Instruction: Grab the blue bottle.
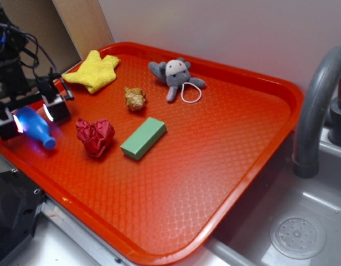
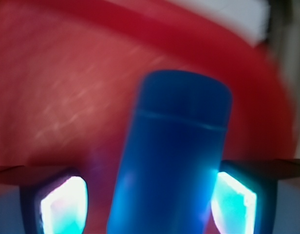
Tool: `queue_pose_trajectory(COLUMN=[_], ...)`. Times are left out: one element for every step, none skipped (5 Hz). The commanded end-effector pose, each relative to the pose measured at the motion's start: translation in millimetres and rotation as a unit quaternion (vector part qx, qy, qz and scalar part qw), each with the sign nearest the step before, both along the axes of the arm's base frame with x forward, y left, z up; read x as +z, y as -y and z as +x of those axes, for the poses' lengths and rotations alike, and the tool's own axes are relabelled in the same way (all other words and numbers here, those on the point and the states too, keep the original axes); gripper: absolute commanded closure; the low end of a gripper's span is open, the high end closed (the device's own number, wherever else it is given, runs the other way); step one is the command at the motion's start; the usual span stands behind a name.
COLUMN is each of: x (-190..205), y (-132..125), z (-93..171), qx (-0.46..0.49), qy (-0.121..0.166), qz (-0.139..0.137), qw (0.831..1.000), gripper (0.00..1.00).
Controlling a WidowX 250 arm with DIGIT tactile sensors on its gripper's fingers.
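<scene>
Blue bottle (image 1: 36, 127) between gripper (image 1: 32, 117) fingers, perhaps ungripped

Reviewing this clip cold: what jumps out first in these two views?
The bright red tray fills the scene, beside a grey sink. At its left edge the gripper straddles the blue bottle, which lies on the tray with its narrow neck pointing toward the crumpled red object; the wrist view shows a lit finger pad on each side of the bottle. Whether the pads touch it is unclear.

Bottle (image 1: 36, 127) on tray (image 1: 231, 166), btwn hand (image 1: 33, 117) pads.
</scene>
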State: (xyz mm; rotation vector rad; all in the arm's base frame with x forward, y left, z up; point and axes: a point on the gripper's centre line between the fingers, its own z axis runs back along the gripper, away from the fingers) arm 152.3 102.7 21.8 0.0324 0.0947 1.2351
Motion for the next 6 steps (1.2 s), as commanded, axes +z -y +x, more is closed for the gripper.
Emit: queue_pose_trajectory(x=[-6.1,23.9,61.9,93.9,116.6,151.5], y=[8.0,11.7,24.9,52.4,89.4,113.4], z=[-7.5,0.4,21.4,51.4,74.3,81.5], qx=[-0.052,-0.166,-0.290,-0.404,-0.510,-0.553], qy=[0.030,0.050,0.054,0.080,0.071,0.090], qz=[-0.009,0.032,0.080,0.109,0.092,0.103], qw=[0.998,0.984,0.952,0.905,0.853,0.822], gripper=[1.00,1.00,1.00,1.00,1.00,1.00])
